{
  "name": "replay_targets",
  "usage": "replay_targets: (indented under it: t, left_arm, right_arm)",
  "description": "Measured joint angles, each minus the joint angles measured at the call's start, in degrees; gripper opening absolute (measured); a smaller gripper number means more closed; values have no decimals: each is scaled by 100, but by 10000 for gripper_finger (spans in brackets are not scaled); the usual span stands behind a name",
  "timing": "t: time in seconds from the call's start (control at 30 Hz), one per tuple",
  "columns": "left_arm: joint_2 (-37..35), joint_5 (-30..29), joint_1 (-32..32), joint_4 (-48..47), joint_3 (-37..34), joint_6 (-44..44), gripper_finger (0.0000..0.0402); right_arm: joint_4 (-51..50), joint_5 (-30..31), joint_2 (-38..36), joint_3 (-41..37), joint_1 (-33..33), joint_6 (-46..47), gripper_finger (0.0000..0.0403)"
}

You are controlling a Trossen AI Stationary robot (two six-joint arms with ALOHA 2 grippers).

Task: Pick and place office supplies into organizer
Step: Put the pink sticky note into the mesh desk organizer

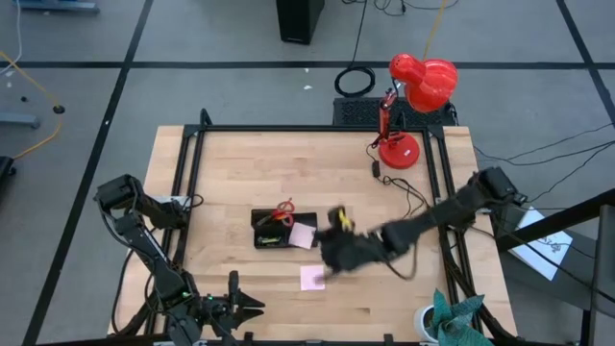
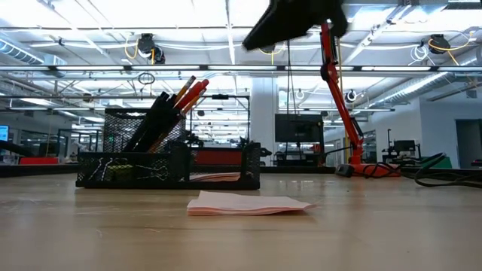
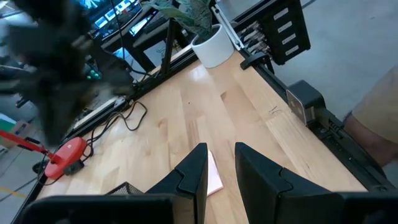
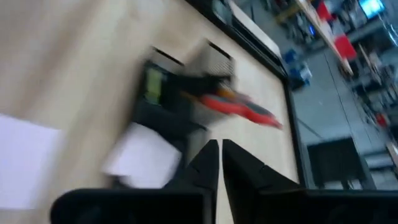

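The black mesh organizer [image 1: 281, 231] stands mid-table. Red-handled scissors [image 1: 283, 213], pens and a pencil [image 2: 184, 94] stick up out of its taller compartment. A pale pink note pad [image 1: 302, 234] lies in its shallow one. A second pink pad [image 1: 311, 278] lies flat on the wood nearer the front edge. My right gripper [image 1: 327, 258] hovers shut and empty, raised above the table just right of the organizer. In its wrist view [image 4: 219, 155] it points at the organizer [image 4: 168, 106]. My left gripper [image 3: 221, 165] waits open and empty at the front edge [image 1: 252, 308].
A red desk lamp [image 1: 413, 96] stands at the far right corner, its cable [image 1: 399, 187] trailing across the wood under my right arm. A potted plant [image 1: 450, 322] stands off the near right corner. Black frame rails [image 1: 187, 183] line the table's sides.
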Motion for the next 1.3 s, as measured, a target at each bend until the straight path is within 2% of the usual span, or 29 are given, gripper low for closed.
replay_targets:
  t: [0.17,0.37,0.67,0.87,1.0,1.17,1.3]
  left_arm:
    - [0,0,5,89,0,-23,88]
    - [0,42,99,164,0,-151,88]
    - [18,1108,698,112,0,-1881,88]
    - [39,1484,877,106,0,-1857,88]
    - [88,1685,1031,154,-28,-2275,88]
    - [539,2080,1284,159,-105,-2753,88]
    - [977,2229,1448,391,-101,-2762,88]
  right_arm:
    - [48,305,50,0,901,341,52]
    - [149,319,514,4,1426,504,122]
    - [131,476,1520,2,1709,126,199]
    - [275,482,2114,2,1784,-176,214]
    - [420,492,2363,31,1782,-124,210]
    - [637,478,2483,26,1773,-169,200]
    - [638,454,2494,19,1771,-237,197]
